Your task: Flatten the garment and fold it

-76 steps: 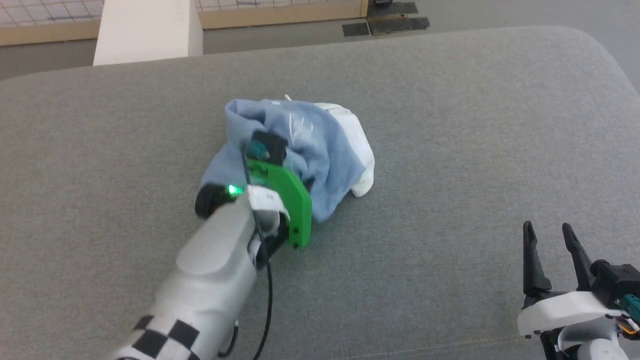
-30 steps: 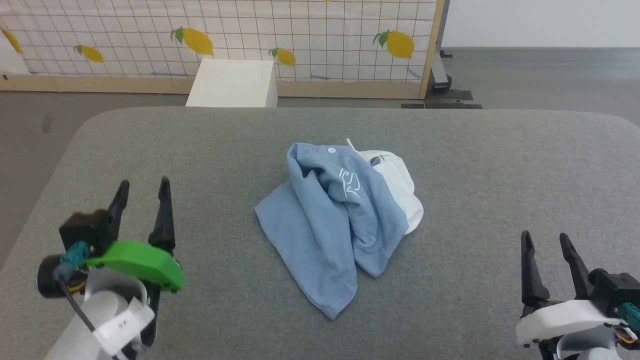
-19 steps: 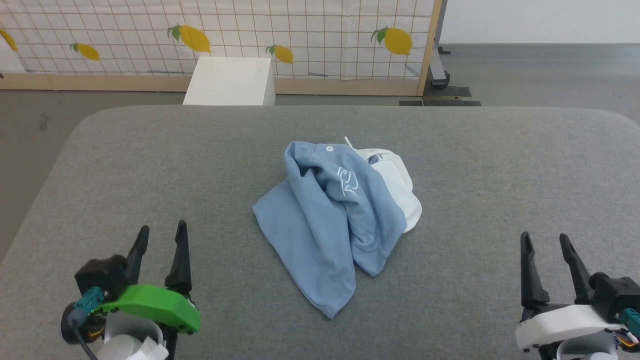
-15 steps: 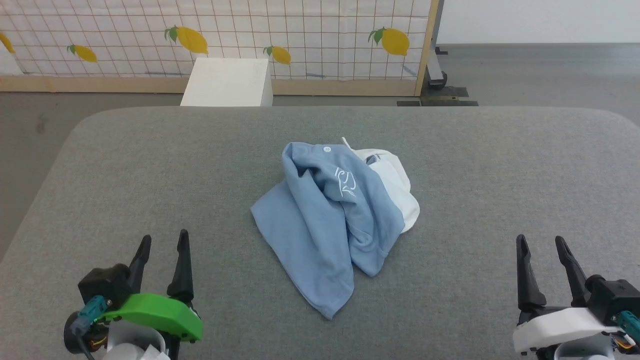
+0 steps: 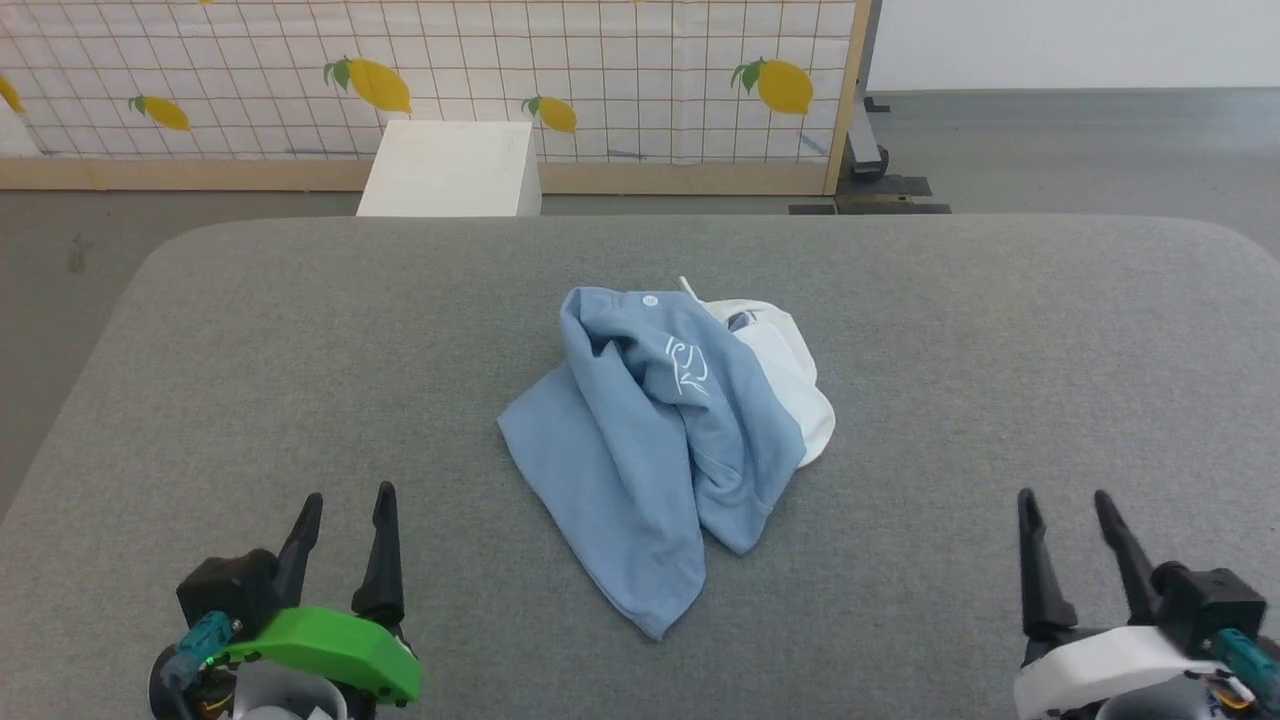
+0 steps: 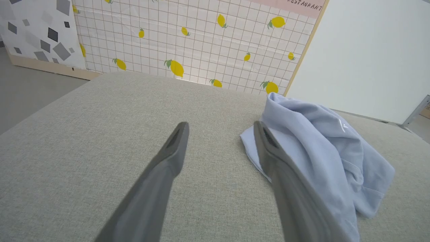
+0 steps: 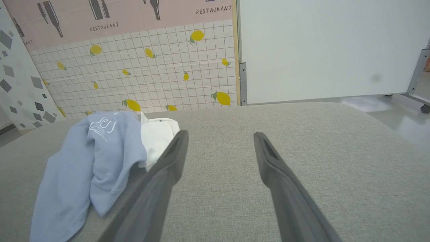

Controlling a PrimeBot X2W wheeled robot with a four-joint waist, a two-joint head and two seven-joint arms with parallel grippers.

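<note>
Head view: found the garment (image 5: 650,450) lying in a crumpled heap near the middle of the grey padded surface (image 5: 300,330), neither flattened nor folded. Saw light blue cloth bunched in thick, soft folds, with one flatter flap trailing toward the near edge and ending in a pointed corner. Noted a white script logo (image 5: 688,362) on the upper folds, a small white button (image 5: 647,299) at the far edge of the heap, and a white part (image 5: 790,370) bulging out on the heap's right side.

Found the left gripper (image 5: 348,492) at the lower left, fingers spread wide, holding nothing, well apart from the cloth. Found the right gripper (image 5: 1062,494) at the lower right, likewise spread and empty, also well apart from the cloth.

From the left wrist, saw the blue heap rising to the right of the fingers. From the right wrist, saw it to the left, white part beside the blue.

Beyond the surface, noted a white box (image 5: 450,170) before a lemon-patterned panel (image 5: 600,60).
</note>
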